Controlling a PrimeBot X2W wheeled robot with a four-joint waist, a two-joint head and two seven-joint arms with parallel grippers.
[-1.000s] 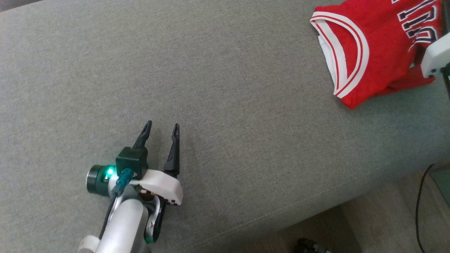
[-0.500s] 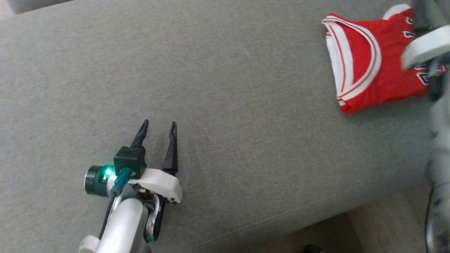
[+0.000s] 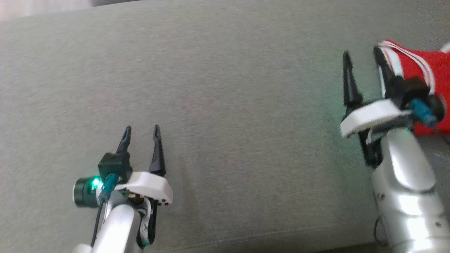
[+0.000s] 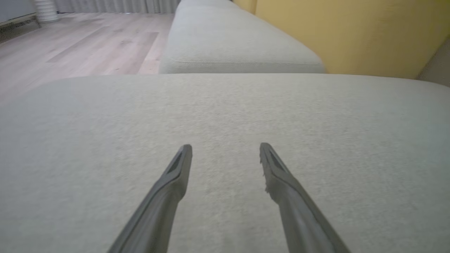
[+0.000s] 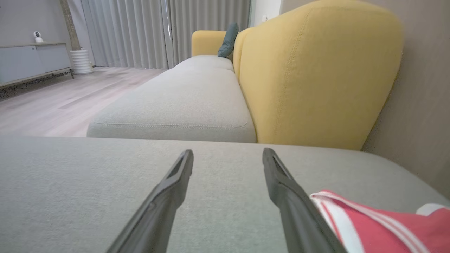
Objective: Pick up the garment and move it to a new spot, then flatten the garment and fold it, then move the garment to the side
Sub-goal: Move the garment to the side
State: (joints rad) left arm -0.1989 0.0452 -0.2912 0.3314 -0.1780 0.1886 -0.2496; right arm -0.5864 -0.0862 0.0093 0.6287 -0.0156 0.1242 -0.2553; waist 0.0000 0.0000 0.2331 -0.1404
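The garment (image 3: 416, 63) is a red jersey with white trim, lying folded on the grey cushion (image 3: 225, 88) at the far right edge of the head view; my right arm hides part of it. In the right wrist view the garment (image 5: 379, 228) lies just right of the right finger. My right gripper (image 3: 362, 54) stands open beside the jersey's left edge, with nothing between its fingers; the same gripper (image 5: 227, 151) also shows open in the right wrist view. My left gripper (image 3: 141, 128) is open and empty over bare cushion at the lower left, and open in its own wrist view (image 4: 225, 146).
The cushion's front seam (image 3: 246, 237) runs along the bottom of the head view. A yellow sofa back (image 5: 316, 73) and another pale seat cushion (image 5: 175, 105) lie beyond the grippers. Wooden floor (image 5: 45, 102) and curtains (image 5: 140, 31) lie to the left.
The head camera has shifted, so the jersey now sits at the right edge. My right gripper has let go of the jersey, opened, and drawn back to its left side. The left gripper stayed open.
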